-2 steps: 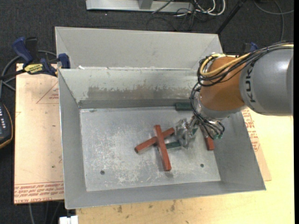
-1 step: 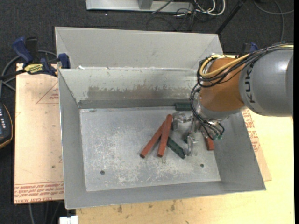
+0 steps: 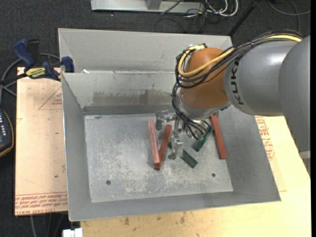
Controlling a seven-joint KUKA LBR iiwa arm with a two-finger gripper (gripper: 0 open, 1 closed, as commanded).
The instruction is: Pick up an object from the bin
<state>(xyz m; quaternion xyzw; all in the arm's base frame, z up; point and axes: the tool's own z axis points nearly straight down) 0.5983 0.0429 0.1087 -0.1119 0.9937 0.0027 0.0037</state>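
At the far left, the sloping wall of the grey metal bin, with the scuffed floor to its right. Toward the middle of the floor, a long red-brown stick, lying flat, far end tipped a little leftward. Just right of it, a second red-brown stick, slanted the other way, its near end meeting or almost meeting the first stick's in a narrow V. Close against the right side of this second stick, the gripper, low in the bin under the orange wrist cover and its yellow and black cables. Spread or pressed together: cannot tell from this angle. Just right of the gripper, a dark green block flat on the floor on the near side, and a second dark green block slightly farther, partly under the wrist. Farther right, a third red-brown stick, well apart from the V, running near to far. Rightmost, the grey arm, reaching in over the bin's right wall.
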